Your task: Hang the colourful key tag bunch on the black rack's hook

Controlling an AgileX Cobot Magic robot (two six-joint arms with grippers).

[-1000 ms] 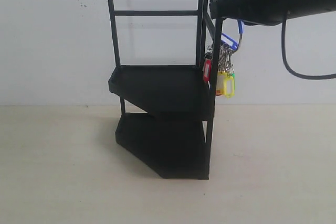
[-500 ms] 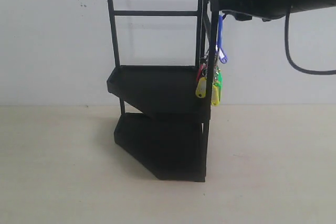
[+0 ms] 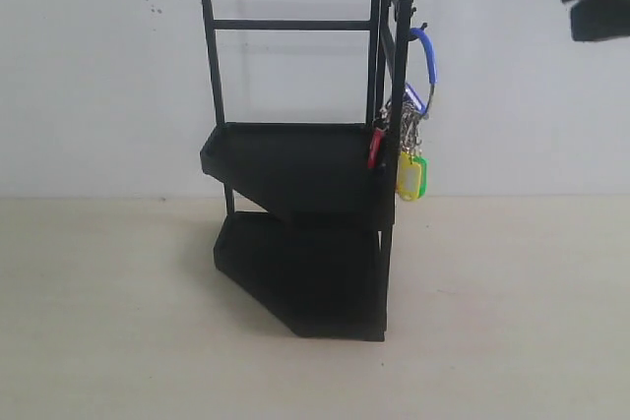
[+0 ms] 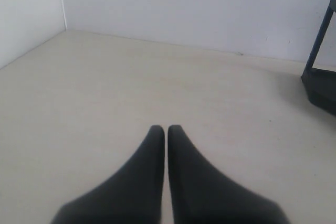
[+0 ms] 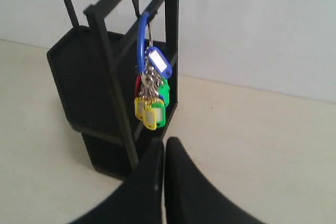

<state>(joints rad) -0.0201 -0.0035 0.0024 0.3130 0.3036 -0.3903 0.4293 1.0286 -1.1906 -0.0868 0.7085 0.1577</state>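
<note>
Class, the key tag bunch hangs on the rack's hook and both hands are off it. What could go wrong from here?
1. The blue loop of the colourful key tag bunch rests on a short hook. If the bunch swings, it may slip off.
2. The right hand, shut, points at the bunch. A careless move forward could knock it, or tip the tall black rack.
</note>
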